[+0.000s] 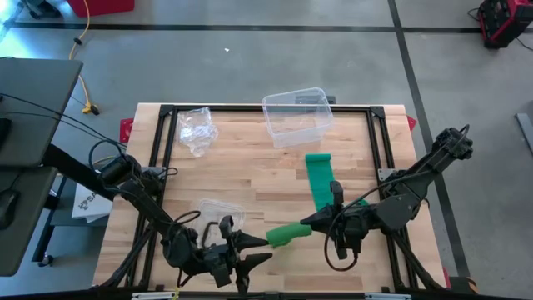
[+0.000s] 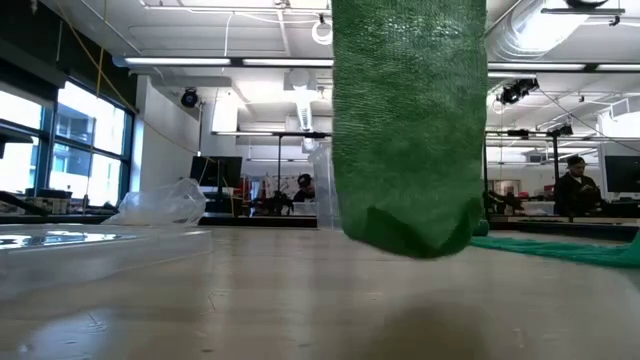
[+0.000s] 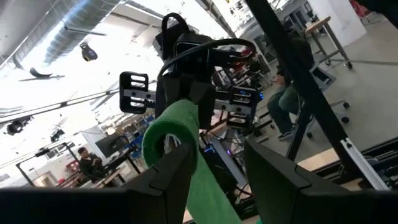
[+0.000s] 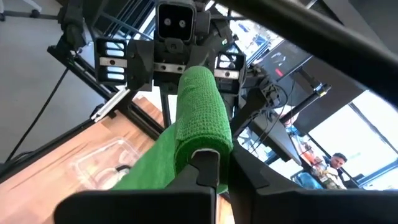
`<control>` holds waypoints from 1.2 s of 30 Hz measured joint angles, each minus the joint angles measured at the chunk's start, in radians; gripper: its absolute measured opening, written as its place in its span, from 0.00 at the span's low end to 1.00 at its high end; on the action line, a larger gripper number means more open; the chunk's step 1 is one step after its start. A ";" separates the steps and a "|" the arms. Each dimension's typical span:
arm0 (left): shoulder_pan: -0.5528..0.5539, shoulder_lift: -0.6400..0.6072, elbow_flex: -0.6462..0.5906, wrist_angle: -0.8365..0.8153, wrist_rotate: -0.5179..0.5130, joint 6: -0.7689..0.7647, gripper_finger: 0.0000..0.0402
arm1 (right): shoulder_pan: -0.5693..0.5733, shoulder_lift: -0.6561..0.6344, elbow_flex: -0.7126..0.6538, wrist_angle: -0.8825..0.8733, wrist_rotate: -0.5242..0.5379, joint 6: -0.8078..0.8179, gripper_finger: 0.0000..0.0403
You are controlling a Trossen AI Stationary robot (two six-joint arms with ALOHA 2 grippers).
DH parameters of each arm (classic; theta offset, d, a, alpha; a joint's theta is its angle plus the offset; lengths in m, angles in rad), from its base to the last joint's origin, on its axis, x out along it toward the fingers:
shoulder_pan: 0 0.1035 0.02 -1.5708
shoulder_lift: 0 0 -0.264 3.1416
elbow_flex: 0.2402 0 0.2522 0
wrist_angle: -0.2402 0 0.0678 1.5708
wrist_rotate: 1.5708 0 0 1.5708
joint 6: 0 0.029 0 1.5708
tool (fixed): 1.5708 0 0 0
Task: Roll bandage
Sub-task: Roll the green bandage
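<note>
The green bandage is partly wound into a roll (image 1: pixel 288 234) that hangs in the air near the table's front edge, clear of the wood in the low view (image 2: pixel 410 130). Its unwound tail (image 1: pixel 320 179) hangs down in the air from the roll. My right gripper (image 1: pixel 315 222) is shut at the roll's right end. My left gripper (image 1: pixel 260 242) stands open at the roll's left end (image 3: pixel 169 134), both grippers lying about level and facing each other. My left gripper touches the roll's left end (image 3: pixel 160 138) with the inner side of one finger (image 3: pixel 177 171); the other finger (image 3: pixel 270 177) stands apart from it. The fingers come level from the table's left, along the roll. My right gripper has its shut fingertips (image 4: pixel 206 167) at the middle of the roll's right end (image 4: pixel 200 144), where the windings curl over them. How far in they reach is hidden by the roll. They come level from the table's right, along the roll, which is lifted clear.
A clear plastic box (image 1: pixel 296 117) stands at the far middle, a crumpled clear bag (image 1: pixel 197 130) at the far left, and a clear flat lid (image 1: pixel 218 211) just behind my left gripper. People sit in the room beyond the table (image 2: pixel 576 186).
</note>
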 joint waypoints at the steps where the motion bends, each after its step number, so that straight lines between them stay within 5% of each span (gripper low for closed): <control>1: -0.004 0.000 0.000 0.006 -0.003 0.009 0.36 | 0.000 0.000 0.000 -0.007 0.003 0.005 0.01; 36: 0.073 -0.002 0.000 0.020 -0.105 -0.240 0.36 | 0.001 -0.002 -0.001 0.020 0.030 0.022 0.01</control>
